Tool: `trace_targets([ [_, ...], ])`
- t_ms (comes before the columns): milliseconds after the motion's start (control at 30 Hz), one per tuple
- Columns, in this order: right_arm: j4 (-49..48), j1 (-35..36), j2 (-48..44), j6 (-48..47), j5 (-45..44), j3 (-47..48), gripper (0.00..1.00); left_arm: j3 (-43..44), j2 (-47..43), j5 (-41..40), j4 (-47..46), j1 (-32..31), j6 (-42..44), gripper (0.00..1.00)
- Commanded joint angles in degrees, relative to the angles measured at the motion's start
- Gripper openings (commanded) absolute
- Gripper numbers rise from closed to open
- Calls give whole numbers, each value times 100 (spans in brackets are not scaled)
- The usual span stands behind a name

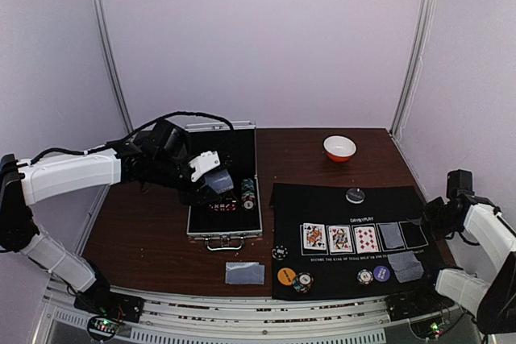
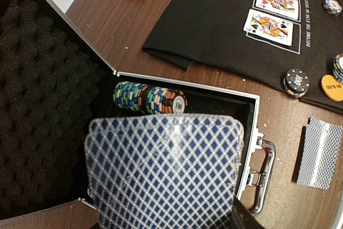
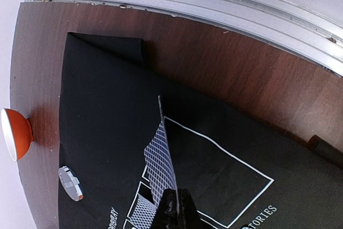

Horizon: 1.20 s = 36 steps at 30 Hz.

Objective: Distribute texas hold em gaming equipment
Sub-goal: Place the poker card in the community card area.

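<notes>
Top view: the left hand (image 1: 211,173) hangs over the open silver aluminium case (image 1: 224,234) with black foam lining, at the left of the brown wooden tabletop (image 1: 145,231). Its fingers are clamped on a pack of playing cards with blue diamond-patterned backs (image 2: 163,172). Below the pack, a row of striped poker chips (image 2: 150,99) lies on its side along the right wall of the case.

To the right of the case we see a black felt mat (image 1: 322,203) printed with a row of white-outlined boxes. Three face-up cards (image 1: 339,238) fill the left boxes, and a face-down card (image 1: 391,236) fills the fourth.

At the mat's right edge the right hand (image 3: 172,207) is clenched on a single card (image 3: 159,159), held edge-on over an outlined box. We cannot tell whether it touches the felt.

Along the mat's near edge lie an orange round disc (image 1: 286,275), a purple-blue round disc (image 1: 381,273), small chip stacks (image 1: 302,282) and a face-down pair of cards (image 1: 405,266). More face-down cards (image 1: 244,273) lie on the tabletop near the case. A silver-grey round disc (image 1: 355,195) rests at the mat's far edge, with a white-and-orange bowl (image 1: 339,148) beyond it.
</notes>
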State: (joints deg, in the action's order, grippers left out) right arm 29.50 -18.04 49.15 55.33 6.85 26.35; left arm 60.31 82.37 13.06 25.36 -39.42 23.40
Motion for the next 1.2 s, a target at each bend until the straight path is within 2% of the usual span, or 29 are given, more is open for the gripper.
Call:
trace_targets([
  [0, 532, -32, -63, 145, -90, -59, 0, 15, -142, 87, -209, 7, -33, 49],
  [167, 601, -32, -33, 16, -134, -154, 0, 1, -192, 84, -215, 11, -20, 50],
  [333, 283, -32, 42, -16, 436, -327, 0, -2, -169, 89, -215, 6, -14, 50],
  [600, 601, -33, 25, -205, 331, -198, 0, 8, -159, 99, -209, 12, -11, 50],
  [867, 457, -38, 202, -136, 262, -311, 0, -2, -160, 89, -216, 9, -4, 50],
  [1000, 577, -40, 118, -32, 126, -216, 19, -2, -142, 93, -208, 7, -8, 50],
  [1167, 694, -37, -81, 129, -136, -157, 29, -2, -144, 101, -212, 7, -3, 50],
])
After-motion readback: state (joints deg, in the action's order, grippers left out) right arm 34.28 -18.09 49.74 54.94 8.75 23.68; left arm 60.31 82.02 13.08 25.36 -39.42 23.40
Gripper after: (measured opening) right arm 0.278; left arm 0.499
